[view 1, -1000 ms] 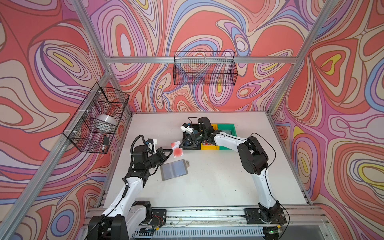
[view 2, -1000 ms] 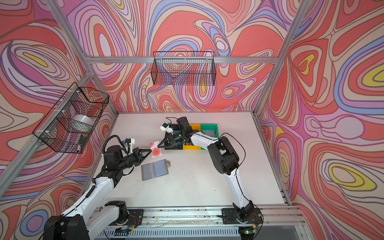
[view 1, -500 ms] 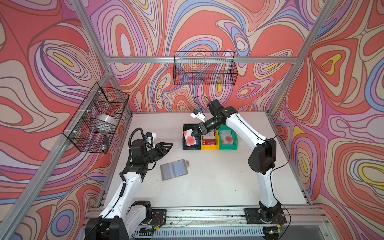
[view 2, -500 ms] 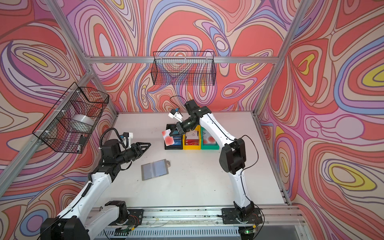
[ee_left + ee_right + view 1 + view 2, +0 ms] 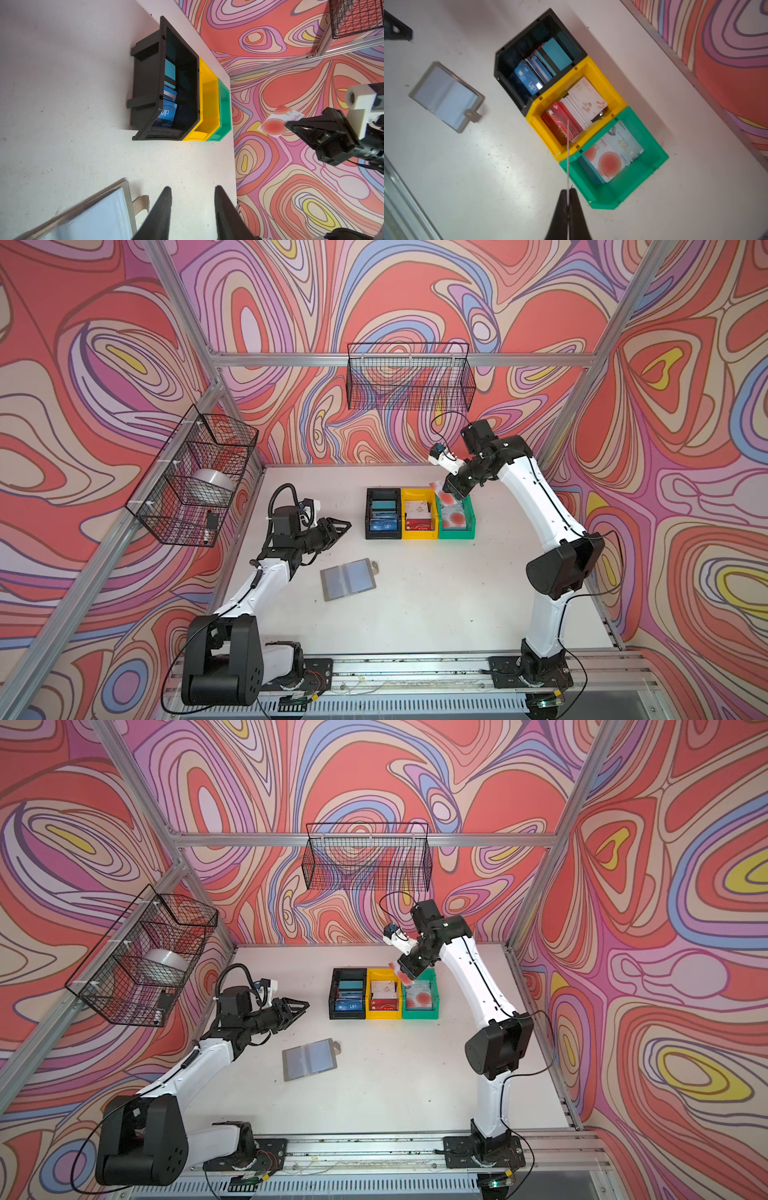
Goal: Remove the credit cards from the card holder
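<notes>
Toward the far edge of the tabletop [image 5: 436,605], above the green bin [image 5: 457,534] at the right end of the row of bins, the right gripper [image 5: 453,490] is pinching a whitish credit card with a red spot [image 5: 441,494], jaws closed flat on one long side. In the right wrist view the card is showing edge-on [image 5: 568,149], its short axis running straight out from the jaws and crossing the rim where the green bin is meeting the yellow bin [image 5: 419,534]. It is hanging over that shared wall, not over the middle of the green compartment. A clean drop would probably call for a small shift towards the right edge of the tabletop first.

The card holder [image 5: 348,578] is lying open and flat nearer the middle of the tabletop, well apart from the bins, its pockets looking empty. The left gripper [image 5: 347,525] is hovering just beside it with jaws parted and empty, making the left arm much the nearer one to the holder.
</notes>
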